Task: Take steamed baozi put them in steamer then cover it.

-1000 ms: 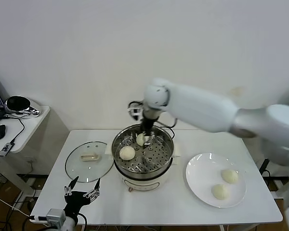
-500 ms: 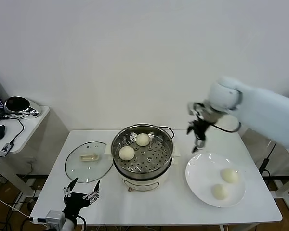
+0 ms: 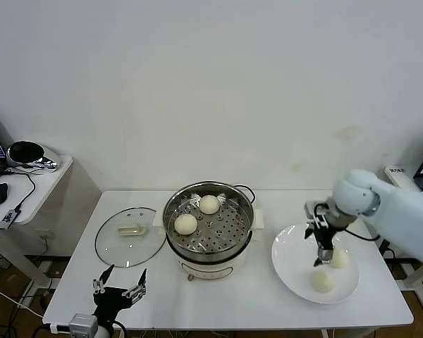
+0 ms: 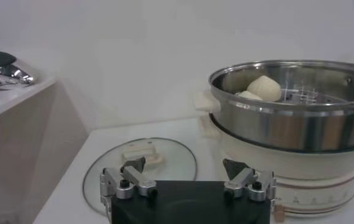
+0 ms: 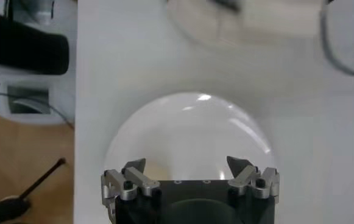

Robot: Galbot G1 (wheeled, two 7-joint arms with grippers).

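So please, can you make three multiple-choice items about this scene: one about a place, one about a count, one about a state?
1. Where does the glass lid lie?
A. On the steamer
B. On the table, at the robot's left of the steamer
C. On the plate

2. How many baozi are in the steamer?
A. Two
B. Four
C. None

3. What is the right gripper doing?
A. Gripping a bun
B. Shut, parked
C. Open, above the plate

Answers: 1 B, the lid is flat on the table beside the pot. 2 A, two buns sit on the perforated floor. 3 C, its fingers are spread and empty over the plate.
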